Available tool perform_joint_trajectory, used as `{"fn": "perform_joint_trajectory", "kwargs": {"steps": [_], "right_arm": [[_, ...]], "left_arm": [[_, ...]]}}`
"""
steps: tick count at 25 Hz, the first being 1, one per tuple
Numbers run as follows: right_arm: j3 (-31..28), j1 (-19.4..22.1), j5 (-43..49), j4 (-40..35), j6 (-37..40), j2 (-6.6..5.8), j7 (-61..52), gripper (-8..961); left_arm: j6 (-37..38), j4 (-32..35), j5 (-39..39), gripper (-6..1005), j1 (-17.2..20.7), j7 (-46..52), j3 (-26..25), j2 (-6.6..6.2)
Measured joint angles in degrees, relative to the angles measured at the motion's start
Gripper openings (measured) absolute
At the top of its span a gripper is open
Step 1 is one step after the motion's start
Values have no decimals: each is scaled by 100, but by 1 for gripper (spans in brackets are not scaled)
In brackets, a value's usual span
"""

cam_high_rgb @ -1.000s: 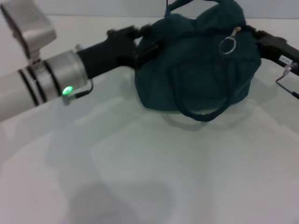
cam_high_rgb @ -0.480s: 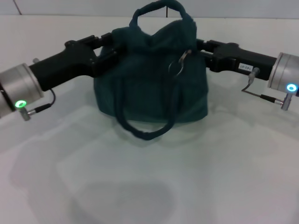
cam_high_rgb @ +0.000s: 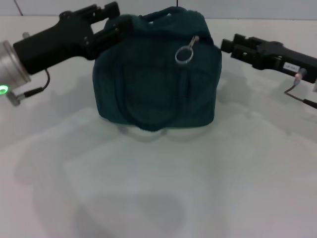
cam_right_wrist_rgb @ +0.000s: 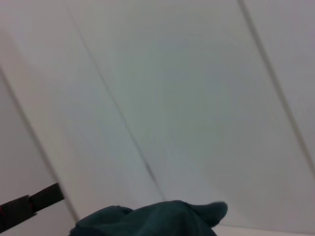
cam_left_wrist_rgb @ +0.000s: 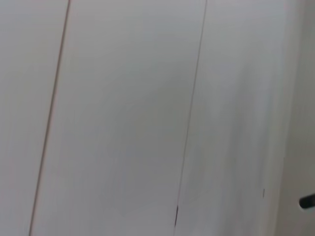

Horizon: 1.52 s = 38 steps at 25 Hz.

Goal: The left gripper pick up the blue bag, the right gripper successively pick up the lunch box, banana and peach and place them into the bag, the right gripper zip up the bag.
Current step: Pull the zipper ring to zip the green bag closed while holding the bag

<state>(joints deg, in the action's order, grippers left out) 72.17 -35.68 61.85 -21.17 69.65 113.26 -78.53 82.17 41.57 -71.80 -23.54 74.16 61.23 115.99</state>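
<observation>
Bag zipped, both arms at its sides

The bag [cam_high_rgb: 157,74] sits on the worktop [cam_high_rgb: 158,188], top closed and ring pull [cam_high_rgb: 184,53] lying on its upper face; no lunch box, banana or peach shows, so they are probably inside and the task looks nearly done. The left gripper [cam_high_rgb: 115,27] hovers open above the bag's upper left corner. The right gripper [cam_high_rgb: 229,45] stands just clear on the other side, holding nothing. Next is probably reaching in over the bag towards the ring pull with the left gripper.
</observation>
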Motion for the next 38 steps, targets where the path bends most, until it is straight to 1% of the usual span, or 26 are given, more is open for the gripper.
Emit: {"fn": "perform_joint_trajectory", "kwargs": {"steps": [1, 2, 4, 5, 7, 8, 11, 14, 16, 19, 22, 25, 27, 30, 32, 34, 36, 38], "right_arm": [[-55, 61, 3, -44, -1, -4, 9, 557], [-77, 100, 5, -83, -3, -5, 15, 556], [-76, 152, 5, -138, -4, -13, 19, 554], [-75, 164, 5, -151, -4, -16, 20, 553], [-74, 187, 5, -169, -4, -20, 21, 551], [-73, 192, 5, -171, -3, -20, 23, 550], [-72, 196, 6, -158, 2, -22, 28, 548], [-71, 235, 12, -154, 5, -23, 30, 545], [-71, 297, 9, -177, 9, -23, 31, 543], [-72, 349, -14, -195, 19, -24, 31, 540], [-77, 404, -20, -207, 48, -24, 36, 538], [-128, 470, -20, -256, 63, -24, 47, 535], [-152, 489, -20, -281, 68, -24, 58, 533], [-163, 497, -24, -322, 77, -24, 63, 531], [-166, 500, -19, -326, 98, -24, 63, 529], [-167, 501, -11, -326, 149, -24, 64, 527], [-168, 501, -9, -326, 239, -32, 65, 525], [-169, 506, -11, -326, 287, -40, 71, 523]], "left_arm": [[0, 0, 0, 490, 0, 0, 0, 0], [-19, -27, -124, 490, -242, 139, -35, -65], [-63, -27, -288, 490, -442, 325, -37, -123], [-128, -14, -465, 490, -629, 499, -37, -166], [-343, -12, -861, 491, -953, 794, -40, -199], [-448, -15, -1031, 491, -1086, 922, -39, -204], [-828, -4, -1960, 491, -1606, 1518, -41, -192], [-878, 34, -2548, 488, -1865, 1855, -41, -157], [-878, 36, -2767, 486, -1974, 1977, -27, -146], [-863, 75, -2931, 483, -2032, 2036, 9, -132], [-833, 312, -3076, 445, -1985, 2173, 14, -93], [-808, 743, -3280, 408, -1857, 2349, 22, 2], [-790, 971, -3286, 323, -1716, 2340, 22, 83], [-762, 1284, -3271, 196, -1516, 2315, 9, 249], [-753, 1430, -3267, 170, -1414, 2289, 0, 317], [-720, 1525, -3266, 143, -1344, 2279, 5, 335], [-669, 1557, -3266, 117, -1318, 2314, -7, 319], [-626, 1596, -3269, 181, -1296, 2369, -34, 296]]}}
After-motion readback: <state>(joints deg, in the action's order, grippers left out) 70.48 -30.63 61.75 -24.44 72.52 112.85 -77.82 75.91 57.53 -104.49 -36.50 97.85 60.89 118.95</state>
